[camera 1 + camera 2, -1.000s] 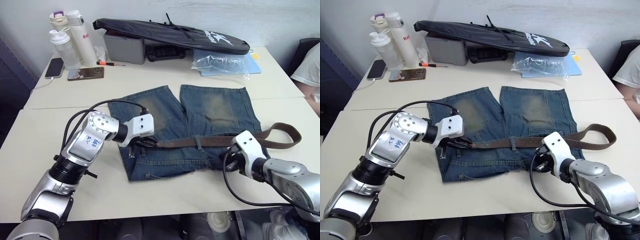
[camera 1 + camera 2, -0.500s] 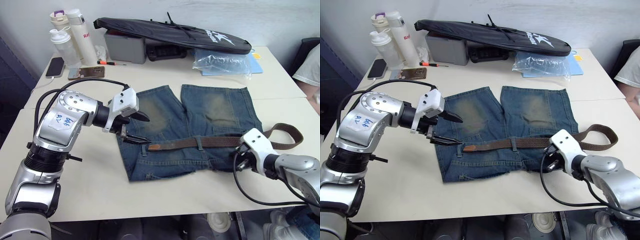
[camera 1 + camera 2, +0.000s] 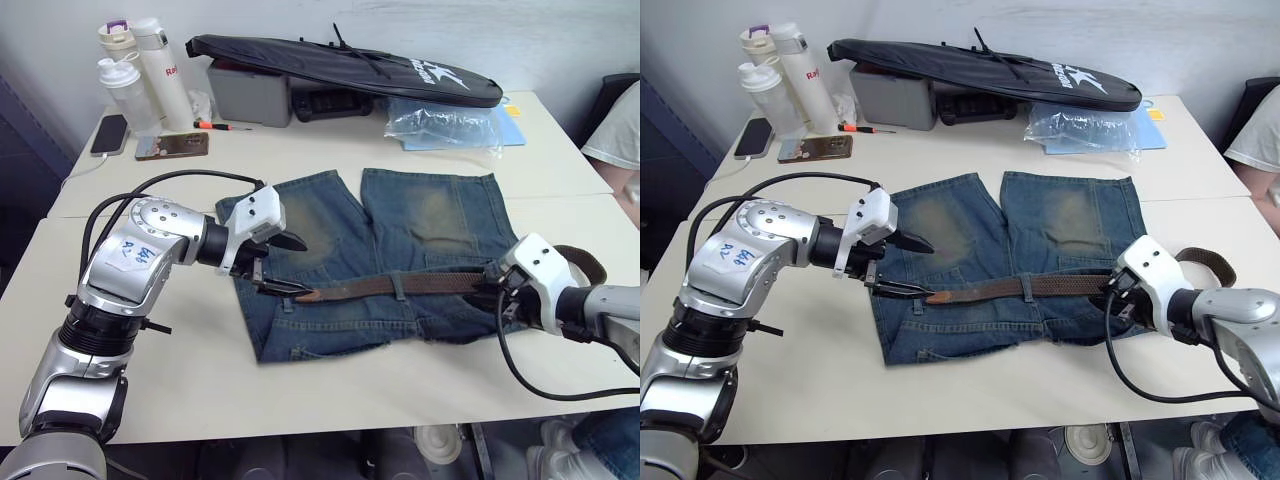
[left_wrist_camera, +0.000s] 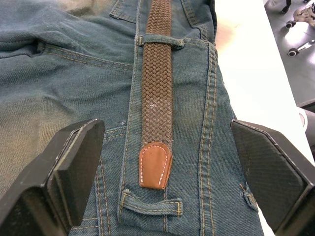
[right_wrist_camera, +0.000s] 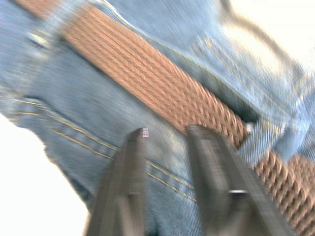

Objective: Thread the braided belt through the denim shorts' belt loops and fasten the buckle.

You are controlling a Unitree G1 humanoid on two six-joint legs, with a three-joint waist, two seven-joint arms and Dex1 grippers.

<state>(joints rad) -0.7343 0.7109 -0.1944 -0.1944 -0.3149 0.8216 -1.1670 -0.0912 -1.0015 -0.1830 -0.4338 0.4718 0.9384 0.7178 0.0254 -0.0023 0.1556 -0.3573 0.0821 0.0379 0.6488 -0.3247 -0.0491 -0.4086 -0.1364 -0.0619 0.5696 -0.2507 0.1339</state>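
Observation:
The denim shorts (image 3: 400,220) lie flat on the table, waistband toward me. The braided belt (image 3: 440,283) runs along the waistband and passes under a belt loop (image 4: 160,41). Its tan leather tip (image 4: 155,167) rests just short of another belt loop (image 4: 152,206). My left gripper (image 3: 298,267) hovers open over that tip, its fingers (image 4: 74,162) wide on either side. My right gripper (image 3: 497,292) is at the shorts' right side next to the belt, its fingers (image 5: 123,187) a little apart with nothing between them. The belt's far end loops past it (image 3: 592,262). The buckle is hidden.
Bottles (image 3: 140,70), two phones (image 3: 108,135), a grey box (image 3: 248,95), a long black bag (image 3: 340,70) and a plastic bag (image 3: 440,125) line the far edge of the table. A person's sleeve (image 3: 615,140) shows at the right edge. Bare table (image 3: 150,390) lies left of the shorts.
My left gripper let go of the belt's tan tip, opened wide, and lifted a little above it. My right gripper slid right along the belt and its fingers parted.

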